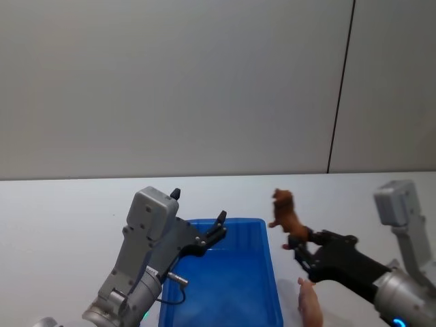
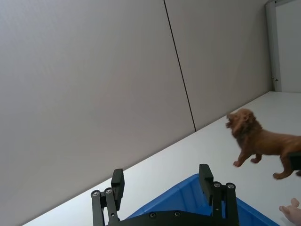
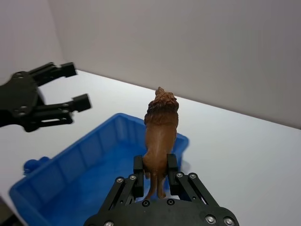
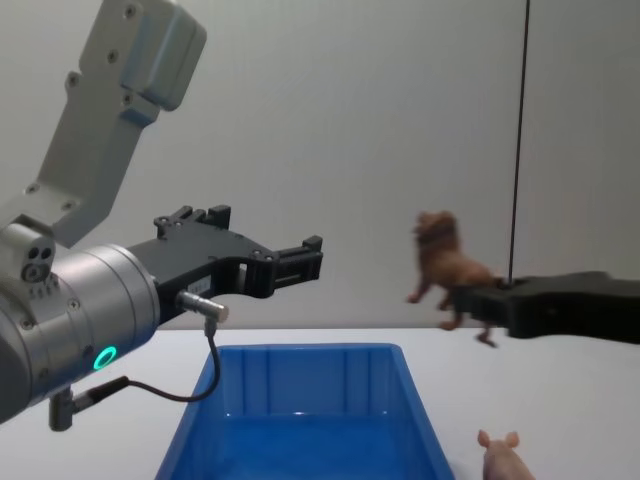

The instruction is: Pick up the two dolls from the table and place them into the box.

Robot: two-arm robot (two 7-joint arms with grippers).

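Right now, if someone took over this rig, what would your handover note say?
Right gripper: shut on the lion, held in the air just right of the box.
Left gripper: open, empty, raised above the box's left side.
Pig: on the table right of the box, untouched.
Done: lion lifted.
Left: drop the lion into the box, then fetch the pig.

The right gripper [image 3: 155, 170] clamps the brown lion [image 3: 160, 126] by its hindquarters, held just right of the blue box [image 3: 79, 155] on the white table [image 3: 244, 150]. Beyond, the left gripper [image 3: 76, 85] hangs with fingers spread.
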